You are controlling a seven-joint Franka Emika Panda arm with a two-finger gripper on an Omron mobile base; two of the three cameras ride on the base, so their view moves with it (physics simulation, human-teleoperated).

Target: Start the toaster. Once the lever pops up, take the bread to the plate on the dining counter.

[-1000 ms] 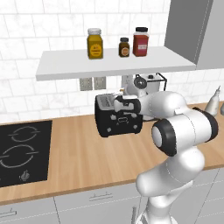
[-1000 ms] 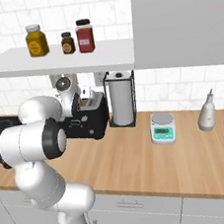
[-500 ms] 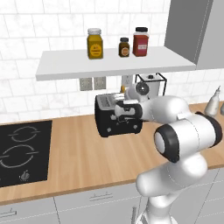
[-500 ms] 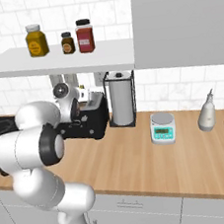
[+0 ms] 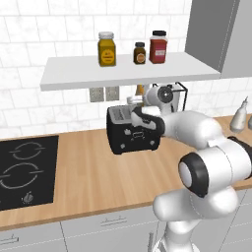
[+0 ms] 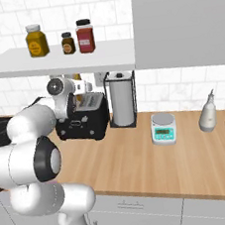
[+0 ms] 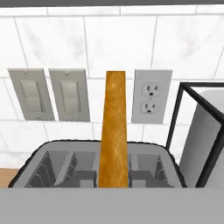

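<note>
Bread (image 7: 113, 131) is standing on edge above the toaster (image 5: 134, 129) slots, pinched between the jaws, which are partly closed on it, with the table (image 6: 156, 164) below.

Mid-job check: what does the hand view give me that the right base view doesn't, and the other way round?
Hand view adds: two wall switches, an outlet, and a look down into the open slots of the toaster. Right base view adds: the kitchen scale, two bottles at the counter's far end, and three jars on the shelf. Both share: the toaster, the bread upright and edge-on over its top, and the paper-towel holder beside it.
</note>
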